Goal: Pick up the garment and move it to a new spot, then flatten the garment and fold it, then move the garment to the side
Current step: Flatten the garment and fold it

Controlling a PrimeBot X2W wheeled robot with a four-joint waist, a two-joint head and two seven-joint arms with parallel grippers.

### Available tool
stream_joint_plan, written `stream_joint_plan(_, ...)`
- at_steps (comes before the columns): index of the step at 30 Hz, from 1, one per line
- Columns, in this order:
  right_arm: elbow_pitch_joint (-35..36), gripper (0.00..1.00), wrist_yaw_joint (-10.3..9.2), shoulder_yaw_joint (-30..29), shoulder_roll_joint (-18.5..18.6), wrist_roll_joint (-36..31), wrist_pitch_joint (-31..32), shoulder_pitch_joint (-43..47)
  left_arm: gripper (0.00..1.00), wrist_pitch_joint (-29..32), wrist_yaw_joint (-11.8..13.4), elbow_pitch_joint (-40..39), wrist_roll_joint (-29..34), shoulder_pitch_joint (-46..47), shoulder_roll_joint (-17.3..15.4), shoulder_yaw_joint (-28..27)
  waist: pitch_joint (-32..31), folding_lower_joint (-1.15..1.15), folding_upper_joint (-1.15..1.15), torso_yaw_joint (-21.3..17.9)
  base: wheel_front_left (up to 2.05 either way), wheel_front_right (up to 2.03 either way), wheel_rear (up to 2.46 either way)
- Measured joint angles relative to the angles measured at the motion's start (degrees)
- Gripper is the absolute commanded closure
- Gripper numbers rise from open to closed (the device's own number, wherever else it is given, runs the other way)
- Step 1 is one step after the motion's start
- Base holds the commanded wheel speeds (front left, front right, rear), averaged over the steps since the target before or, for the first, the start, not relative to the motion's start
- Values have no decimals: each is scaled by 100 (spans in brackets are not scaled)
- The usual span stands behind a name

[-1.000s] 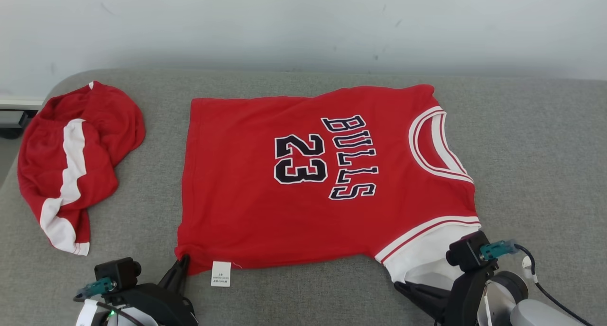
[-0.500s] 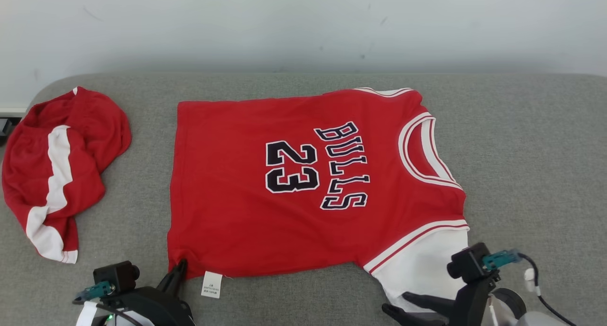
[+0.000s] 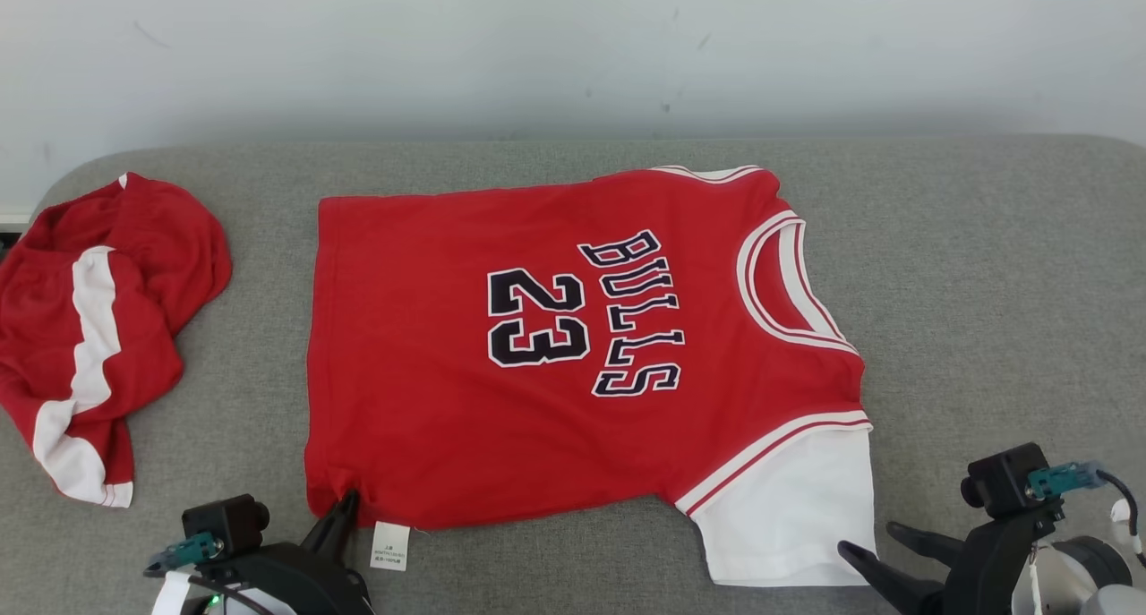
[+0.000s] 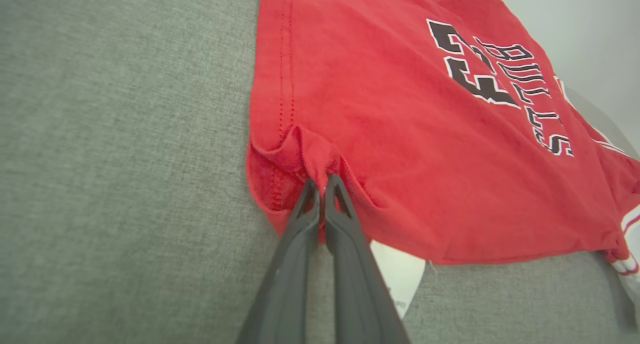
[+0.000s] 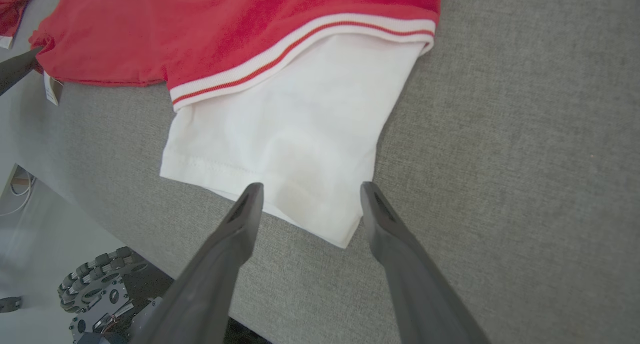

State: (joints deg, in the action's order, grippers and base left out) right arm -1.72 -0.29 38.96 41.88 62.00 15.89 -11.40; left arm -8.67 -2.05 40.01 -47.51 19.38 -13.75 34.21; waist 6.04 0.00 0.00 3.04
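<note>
The garment is a red jersey with dark "BULLS 23" lettering, spread flat on the grey cushion, neck to the right. My left gripper is shut on its near left hem corner; the left wrist view shows the gripper pinching a bunched fold of the red cloth. My right gripper stands open just off the near corner of the white sleeve. In the right wrist view the gripper straddles the edge of the sleeve without gripping it.
A crumpled red piece of clothing with a white stripe lies at the far left of the cushion. A white care label sticks out beside my left fingers. A pale wall rises behind. The cushion's near edge and my wheeled base show below.
My right gripper opened, let go of the white sleeve and drew back to the right; the sleeve now lies flat. The left gripper kept its hold. The camera also shifted.
</note>
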Motion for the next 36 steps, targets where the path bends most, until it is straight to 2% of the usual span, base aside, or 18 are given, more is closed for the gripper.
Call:
stream_joint_plan(9, -209, 0, -377, 231, -102, -270, -9, 218, 100, -2, -8, -1, 29, 66, 52, 101, 34, 0, 0, 64, 0, 0, 0)
stream_joint_plan(23, -692, 2, -553, 321, -399, -463, -24, 237, 100, -45, -49, -18, 45, 125, 52, 113, 190, 0, 0, 189, 0, 0, 0)
stream_joint_plan(25, -778, 31, -578, 343, -436, -482, -21, 213, 100, -53, -49, -16, 59, 127, 54, 115, 203, -1, 0, 199, 0, 0, 0)
stream_joint_plan(26, -821, 67, -578, 365, -445, -520, -19, 183, 100, -53, -49, -16, 60, 129, 57, 116, 208, 0, -1, 203, 0, 0, 0)
stream_joint_plan(27, -870, 94, -578, 376, -457, -541, -19, 154, 100, -53, -48, -14, 60, 131, 62, 119, 213, -1, -1, 208, 0, 0, 0)
stream_joint_plan(28, -911, 100, -583, 372, -477, -548, -20, 143, 100, -54, -48, -14, 60, 134, 68, 123, 217, -1, -1, 212, 0, 0, 0)
stream_joint_plan(36, -1111, 100, -583, 322, -541, -580, -87, 82, 100, -94, -48, 9, 60, 135, 88, 127, 239, 0, 0, 222, 0, 0, 0)
